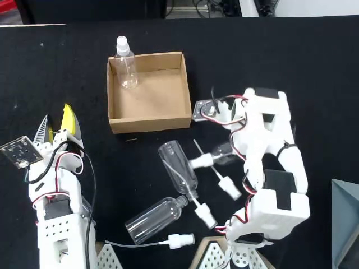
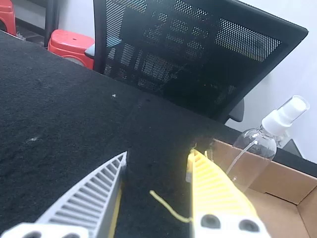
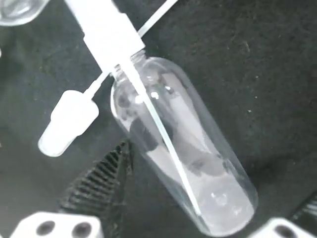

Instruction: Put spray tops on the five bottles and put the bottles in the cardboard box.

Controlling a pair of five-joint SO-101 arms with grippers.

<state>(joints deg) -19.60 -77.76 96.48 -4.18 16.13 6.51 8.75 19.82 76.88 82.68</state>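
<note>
- Left gripper (image 2: 158, 156): grey finger and yellow finger (image 2: 218, 198) part open, nothing between them. It hangs over bare black counter (image 1: 67, 61), near-left of the cardboard box (image 1: 168, 106).
- Cardboard box open-topped, set mid-counter. One upright bottle (image 1: 127, 70) with a white spray top fitted stands in its far-left corner, against the wall. In the left wrist view its lower half shows in front of the box's far wall.
- Right gripper (image 3: 213, 183): fingers set wide, straddling a lying bottle (image 3: 168, 114) that has a spray top on its neck and the dip tube inside. Only one dark ribbed finger (image 3: 99, 183) shows well; the other is cut off at the frame's corner. Cannot tell whether either finger touches the bottle.
- High view: the right arm (image 1: 269, 140) hides most of that bottle; its white top pokes out on the arm's left side.
- Two more clear bottles (image 1: 178, 165) (image 1: 154, 219) lie on the counter in front of the box, necks towards each other. They look uncapped, hard to confirm.
- Three loose spray tops (image 1: 227, 185) (image 1: 205, 214) (image 1: 180, 241) lie near those necks, tubes attached.
</note>
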